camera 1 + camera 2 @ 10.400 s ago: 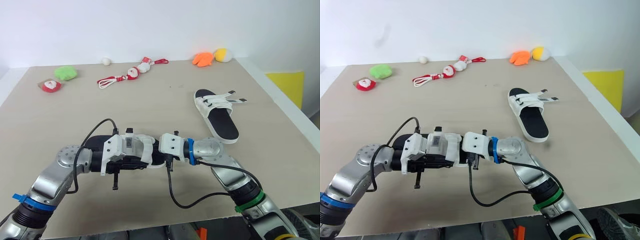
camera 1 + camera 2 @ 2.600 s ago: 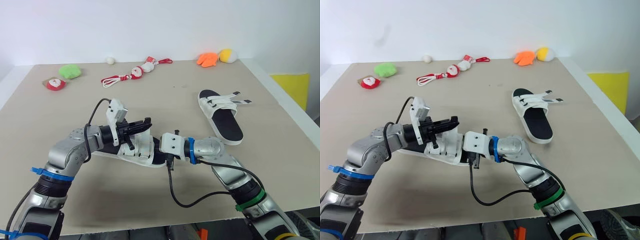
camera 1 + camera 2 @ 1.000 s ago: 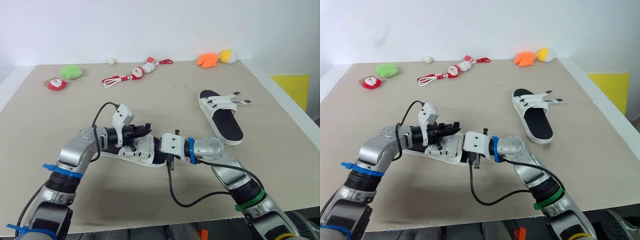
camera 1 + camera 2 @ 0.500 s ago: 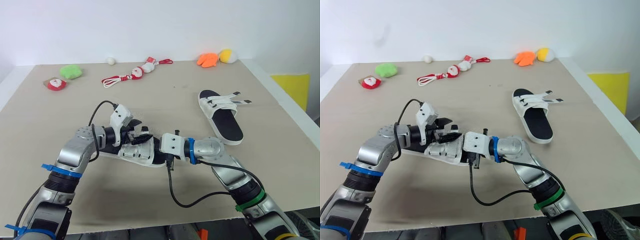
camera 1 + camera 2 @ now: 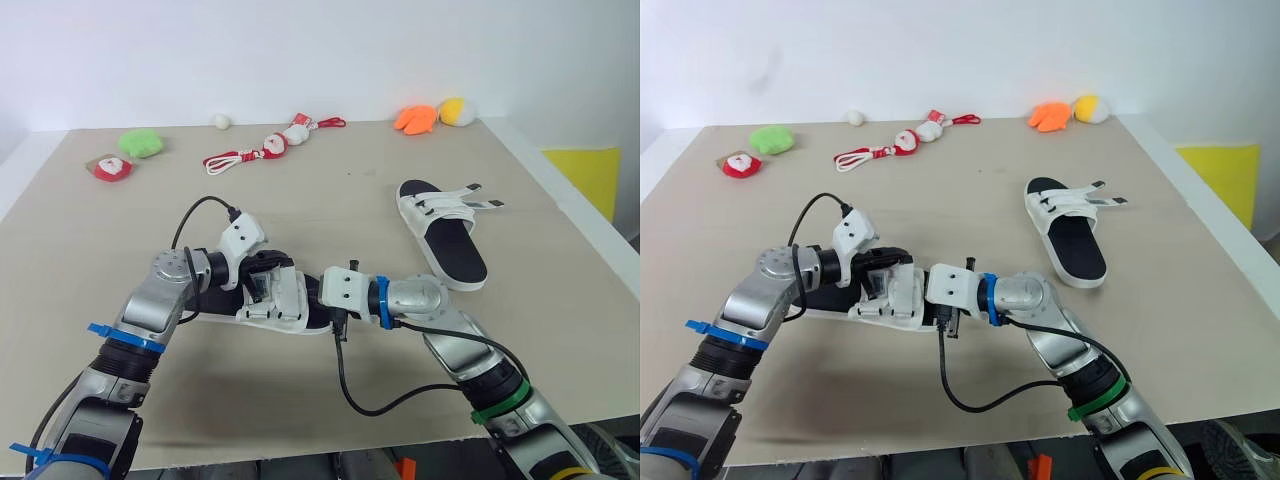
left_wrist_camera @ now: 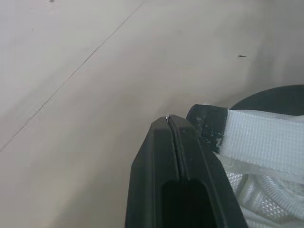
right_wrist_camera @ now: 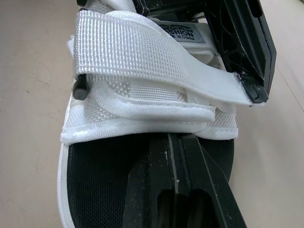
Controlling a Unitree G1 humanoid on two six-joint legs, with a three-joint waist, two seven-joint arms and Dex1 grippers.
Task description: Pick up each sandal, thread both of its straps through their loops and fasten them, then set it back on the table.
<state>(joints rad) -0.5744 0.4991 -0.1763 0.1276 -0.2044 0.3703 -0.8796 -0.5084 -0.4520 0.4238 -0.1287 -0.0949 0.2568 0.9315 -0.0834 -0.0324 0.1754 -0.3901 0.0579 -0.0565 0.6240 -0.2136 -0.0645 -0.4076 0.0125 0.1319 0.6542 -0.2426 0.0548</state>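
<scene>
A white sandal (image 5: 290,303) with a black footbed lies on the table near the front, between my two grippers. My left gripper (image 6: 169,118) is shut, and its fingertips rest against the free end of the sandal's front strap (image 7: 142,52). From the toe side, my right gripper (image 7: 172,140) is shut, its tips lying on the footbed just under the lower strap. The second sandal (image 5: 445,235) lies to the right, farther back. Its two straps (image 5: 480,205) stick out loose to the right.
Along the table's back edge lie a green plush (image 5: 140,143), a red-and-white plush (image 5: 108,167), a red cord with small figures (image 5: 265,150), a white ball (image 5: 220,121), and orange (image 5: 417,118) and yellow (image 5: 457,110) plush toys. The table's right edge (image 5: 570,215) runs just beyond the second sandal.
My left gripper was open above the sandal's strap. It has since turned down onto the strap and shut. The right arm and the sandal have stayed put.
</scene>
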